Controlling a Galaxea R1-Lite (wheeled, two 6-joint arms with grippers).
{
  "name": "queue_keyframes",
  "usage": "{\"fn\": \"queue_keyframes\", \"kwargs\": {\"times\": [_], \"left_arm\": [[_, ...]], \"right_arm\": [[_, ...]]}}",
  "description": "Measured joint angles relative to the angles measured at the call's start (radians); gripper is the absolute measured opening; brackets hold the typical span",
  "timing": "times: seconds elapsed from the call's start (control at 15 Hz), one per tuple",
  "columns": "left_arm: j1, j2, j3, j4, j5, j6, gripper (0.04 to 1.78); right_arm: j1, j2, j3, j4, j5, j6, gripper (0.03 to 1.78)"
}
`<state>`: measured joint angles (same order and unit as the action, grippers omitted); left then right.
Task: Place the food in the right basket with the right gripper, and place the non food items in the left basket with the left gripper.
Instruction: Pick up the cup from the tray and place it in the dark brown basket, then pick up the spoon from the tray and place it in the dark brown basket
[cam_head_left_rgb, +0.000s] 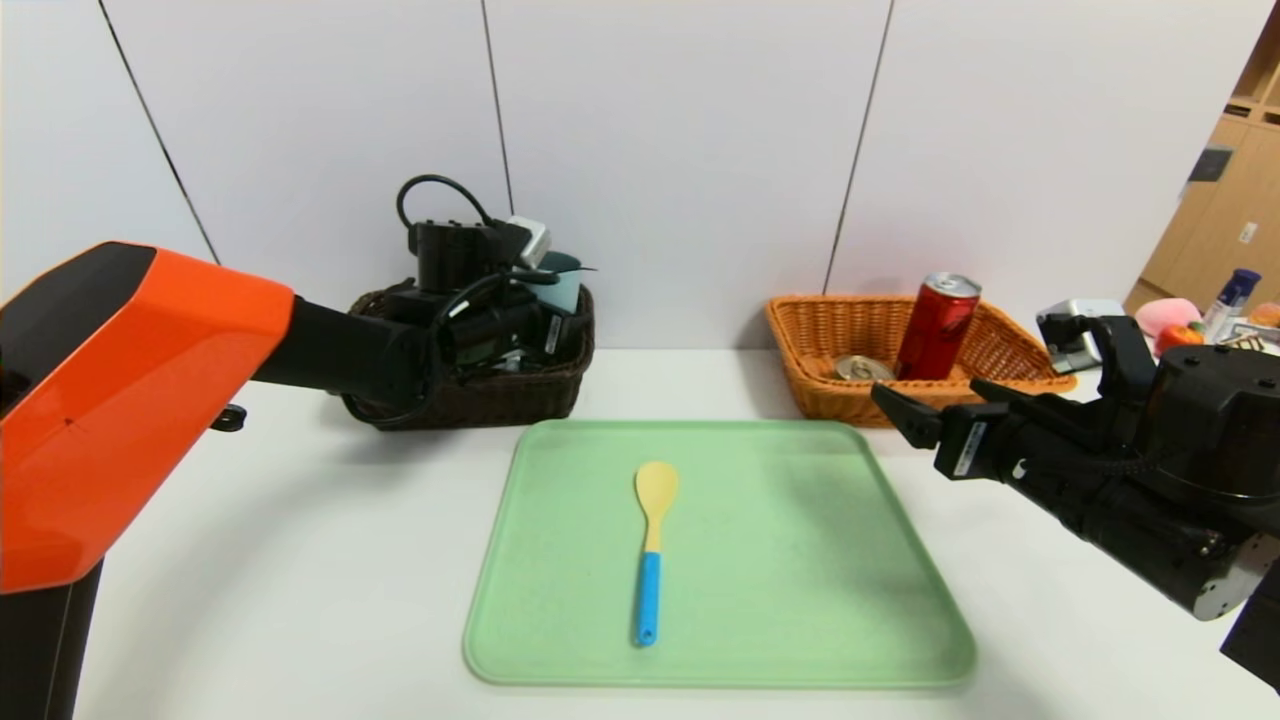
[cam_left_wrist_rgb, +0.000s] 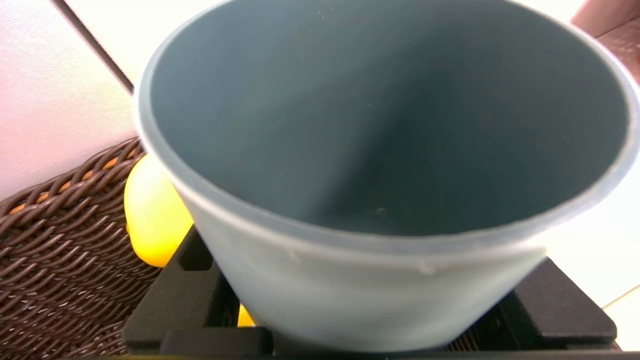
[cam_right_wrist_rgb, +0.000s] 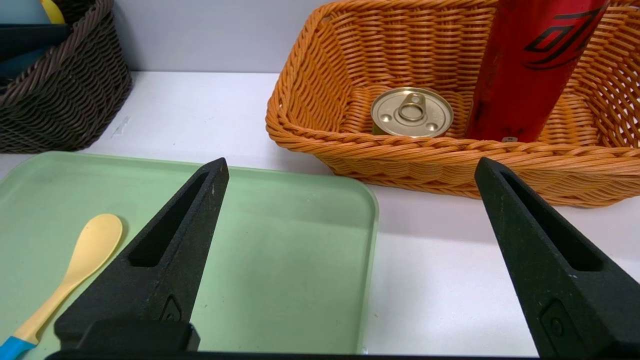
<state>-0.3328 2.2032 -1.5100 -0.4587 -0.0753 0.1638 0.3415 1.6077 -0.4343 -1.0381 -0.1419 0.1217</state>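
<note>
One green tray (cam_head_left_rgb: 800, 560) lies on the white table (cam_head_left_rgb: 300, 560).

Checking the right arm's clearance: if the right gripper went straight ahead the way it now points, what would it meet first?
Probably the near wall of the orange basket. The right gripper is open, hanging over the table just off the green tray, aimed at that wall; depth is hard to judge.
</note>
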Motion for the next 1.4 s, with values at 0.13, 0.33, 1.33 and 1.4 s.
{"fn": "queue_keyframes", "kwargs": {"times": [0.13,0.33,1.33,1.4], "left_arm": [[-0.001,-0.001,0.000,0.007,0.026,0.003,1.24],[-0.003,0.004,-0.003,-0.038,0.034,-0.003,1.37],[-0.206,-0.346,0.125,0.257,0.087,-0.188,1.66],[-0.236,-0.375,0.137,0.350,0.117,-0.230,1.66]], "right_arm": [[0.000,0.000,0.000,0.000,0.000,0.000,1.70],[0.000,0.000,0.000,0.000,0.000,0.000,1.70],[0.000,-0.006,0.002,0.000,-0.002,-0.002,1.71],[0.000,-0.009,0.005,-0.002,-0.003,-0.009,1.71]]}}
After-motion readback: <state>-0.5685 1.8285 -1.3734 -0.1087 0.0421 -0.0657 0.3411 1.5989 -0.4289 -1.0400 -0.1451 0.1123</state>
